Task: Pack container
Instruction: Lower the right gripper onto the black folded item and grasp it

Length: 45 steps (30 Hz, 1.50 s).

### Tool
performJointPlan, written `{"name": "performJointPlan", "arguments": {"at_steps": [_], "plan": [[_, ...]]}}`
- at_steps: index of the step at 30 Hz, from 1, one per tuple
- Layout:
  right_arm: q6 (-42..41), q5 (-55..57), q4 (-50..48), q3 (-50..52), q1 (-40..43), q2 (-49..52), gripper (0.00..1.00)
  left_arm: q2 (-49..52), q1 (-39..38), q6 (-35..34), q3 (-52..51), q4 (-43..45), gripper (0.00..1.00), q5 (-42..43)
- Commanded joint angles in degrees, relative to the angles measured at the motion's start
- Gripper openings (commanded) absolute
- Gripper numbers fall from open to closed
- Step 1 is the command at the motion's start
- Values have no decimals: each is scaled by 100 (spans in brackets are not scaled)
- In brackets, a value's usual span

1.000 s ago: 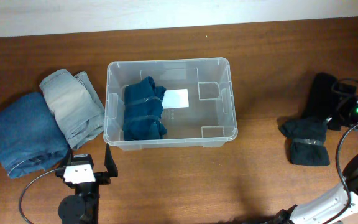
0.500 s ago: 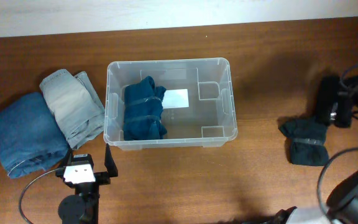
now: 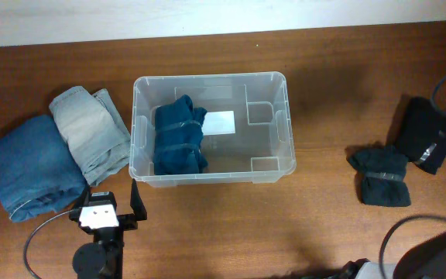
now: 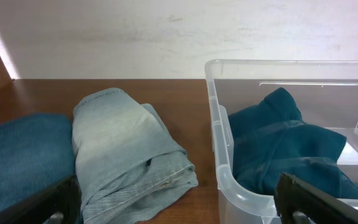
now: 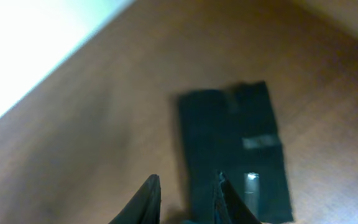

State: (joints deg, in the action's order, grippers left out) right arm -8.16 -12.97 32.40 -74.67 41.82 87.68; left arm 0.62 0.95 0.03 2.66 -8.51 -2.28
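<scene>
The right gripper [image 5: 185, 180] has risen along the right edge, jaws narrowly parted and empty over the dark folded garment [image 5: 235, 149], not yet packed. Nearest, the left gripper [image 4: 179, 202] gapes wide. Beyond, mid-table, the container [image 3: 207, 77] holds one teal garment [image 3: 180, 138].

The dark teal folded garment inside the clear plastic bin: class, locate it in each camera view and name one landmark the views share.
Overhead: the dark teal folded garment lies in the left half of the large clear plastic container, near picture centre.
Left wrist: lower right, behind the container's clear near wall.
Right wrist: not in it.
Shared landmark: the pale folded jeans, just left of the container in the overhead and left wrist views.
</scene>
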Motion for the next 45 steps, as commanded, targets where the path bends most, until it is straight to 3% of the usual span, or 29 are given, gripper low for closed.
{"name": "performJointPlan", "arguments": {"at_steps": [1, 9, 15, 19, 24, 32, 36, 41, 45], "plan": [[72, 334, -46, -55, 170, 614, 22, -28, 35, 87, -37, 15, 99, 61], [221, 146, -341, -55, 634, 1613, 31, -28, 35, 90, -37, 15, 99, 61], [219, -208, -684, -55, 1097, 1967, 79, -28, 35, 90, -37, 15, 99, 61], [234, -728, -1082, -55, 1305, 2236, 90, -28, 33, 90, -37, 15, 99, 61], [476, -1458, -1436, -55, 1233, 2564, 90, -28, 35, 90, -37, 15, 99, 61], [498, -1488, -1554, -55, 1095, 3086, 89, -28, 35, 87, -37, 15, 99, 61], [498, -1493, -1558, -55, 1095, 3167, 81, -28, 35, 90, -37, 15, 99, 61], [496, -1488, -1475, -55, 1095, 3169, 52, -28, 35, 90, -37, 15, 99, 61], [496, -1488, -1397, -55, 1104, 3169, 45, -28, 35, 90, -37, 15, 99, 61]]}}
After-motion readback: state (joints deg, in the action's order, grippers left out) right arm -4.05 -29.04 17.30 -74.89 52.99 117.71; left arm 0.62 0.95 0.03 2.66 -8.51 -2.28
